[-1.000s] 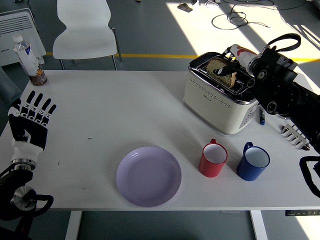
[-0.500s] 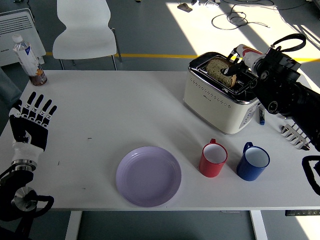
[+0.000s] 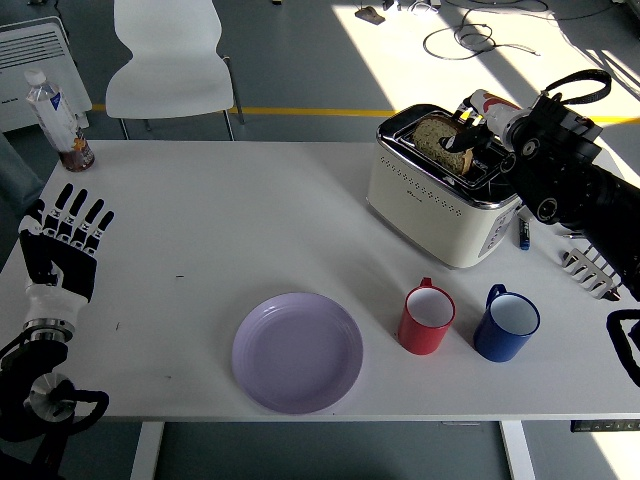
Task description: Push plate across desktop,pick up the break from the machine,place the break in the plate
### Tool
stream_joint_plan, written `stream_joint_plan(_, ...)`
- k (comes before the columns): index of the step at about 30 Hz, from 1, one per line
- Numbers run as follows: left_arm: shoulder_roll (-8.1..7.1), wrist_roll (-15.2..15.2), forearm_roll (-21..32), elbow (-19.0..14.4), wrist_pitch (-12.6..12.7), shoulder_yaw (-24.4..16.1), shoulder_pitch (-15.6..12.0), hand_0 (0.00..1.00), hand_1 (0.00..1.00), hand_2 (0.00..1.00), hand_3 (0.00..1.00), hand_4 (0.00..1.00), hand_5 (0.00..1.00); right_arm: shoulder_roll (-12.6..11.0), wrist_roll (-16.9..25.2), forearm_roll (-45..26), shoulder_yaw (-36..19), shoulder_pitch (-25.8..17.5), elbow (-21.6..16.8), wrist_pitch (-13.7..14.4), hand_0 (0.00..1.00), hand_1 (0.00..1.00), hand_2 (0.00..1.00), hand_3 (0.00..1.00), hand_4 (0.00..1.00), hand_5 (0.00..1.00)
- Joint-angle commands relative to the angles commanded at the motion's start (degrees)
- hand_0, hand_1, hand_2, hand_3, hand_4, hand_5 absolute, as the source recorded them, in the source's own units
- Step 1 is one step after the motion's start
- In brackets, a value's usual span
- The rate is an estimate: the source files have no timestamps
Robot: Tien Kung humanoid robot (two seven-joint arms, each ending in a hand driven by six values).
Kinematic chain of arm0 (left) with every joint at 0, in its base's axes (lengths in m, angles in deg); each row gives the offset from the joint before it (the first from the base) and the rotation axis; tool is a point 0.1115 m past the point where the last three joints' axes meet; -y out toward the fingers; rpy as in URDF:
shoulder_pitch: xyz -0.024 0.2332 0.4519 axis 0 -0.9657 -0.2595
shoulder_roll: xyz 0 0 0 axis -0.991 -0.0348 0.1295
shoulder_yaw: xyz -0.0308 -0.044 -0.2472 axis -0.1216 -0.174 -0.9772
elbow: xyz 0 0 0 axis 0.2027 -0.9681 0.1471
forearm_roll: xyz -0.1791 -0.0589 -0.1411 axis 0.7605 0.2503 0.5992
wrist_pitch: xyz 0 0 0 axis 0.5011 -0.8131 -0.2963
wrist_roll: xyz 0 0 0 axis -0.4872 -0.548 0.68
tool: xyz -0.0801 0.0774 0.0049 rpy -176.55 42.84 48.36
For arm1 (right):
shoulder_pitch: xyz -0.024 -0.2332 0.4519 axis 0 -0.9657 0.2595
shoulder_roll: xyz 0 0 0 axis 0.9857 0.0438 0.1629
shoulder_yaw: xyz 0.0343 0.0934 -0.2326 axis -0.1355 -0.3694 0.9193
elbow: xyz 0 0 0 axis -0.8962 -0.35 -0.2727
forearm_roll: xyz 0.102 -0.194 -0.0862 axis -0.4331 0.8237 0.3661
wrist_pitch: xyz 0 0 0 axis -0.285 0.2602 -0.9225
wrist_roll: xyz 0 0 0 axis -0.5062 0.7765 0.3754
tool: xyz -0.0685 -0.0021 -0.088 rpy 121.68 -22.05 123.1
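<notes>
Reaching in from three o'clock, the right hand (image 3: 478, 138) is over the top of the cream toaster (image 3: 441, 198), its fingers (image 3: 462, 140) pinched on the slice of bread (image 3: 440, 142) standing up out of the slot; the bread sits at the toaster's top, tilted a little, half risen from the machine, and the hand has it in a closed grip; the toaster stands at about one o'clock on the white table (image 3: 250, 210).

Down at six o'clock lies the lilac plate (image 3: 297, 351), flat near the table's near edge, well apart from the toaster; just to its right stand a red mug (image 3: 427, 319) and then a blue mug (image 3: 506, 324), side by side without touching, both below the toaster.

Over at nine o'clock the left hand (image 3: 58, 250) is held up above the table's edge, open, its fingers apart and holding nothing.

At eleven o'clock a clear water bottle (image 3: 50, 105) stands at the far left corner; behind the table a white chair (image 3: 170, 60) faces in; a dark pen (image 3: 524, 233) lies just right of the toaster.
</notes>
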Motion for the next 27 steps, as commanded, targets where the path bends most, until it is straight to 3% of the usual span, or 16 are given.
stream_joint_plan(1,0.01,0.01,-0.03,0.04,0.02,0.00,0.04,0.794,0.836,0.911,0.888,0.515,0.998,0.00,0.12,-0.17,0.02,0.01,-0.01,0.11,0.346,0.393,0.449,0.523,0.624,0.222)
stream_joint_plan(6,-0.04,0.09,-0.01,0.09,0.09,-0.07,-0.18,0.794,0.836,0.911,0.888,0.515,0.998,0.00,0.29,-1.96,0.46,-0.10,-0.10,0.64,0.346,0.393,0.449,0.523,0.624,0.222)
stream_joint_plan(7,-0.06,0.12,-0.01,0.09,0.11,-0.11,-0.19,0.795,0.836,0.911,0.887,0.514,0.998,0.00,0.40,-2.32,0.60,-0.12,-0.10,0.69,0.325,0.383,0.445,0.505,0.455,0.139)
stream_joint_plan(20,-0.05,0.32,-0.02,0.30,0.13,0.09,-0.16,0.795,0.836,0.911,0.887,0.507,0.998,0.00,0.30,-2.11,0.81,0.04,-0.54,-0.21,0.311,0.358,0.425,0.488,0.393,0.155)
stream_joint_plan(27,-0.07,0.36,-0.07,0.33,0.13,-0.04,-0.37,0.795,0.837,0.911,0.887,0.506,0.998,0.00,-0.09,3.01,-3.99,0.84,-3.22,0.08,0.304,0.354,0.422,0.484,0.382,0.168)
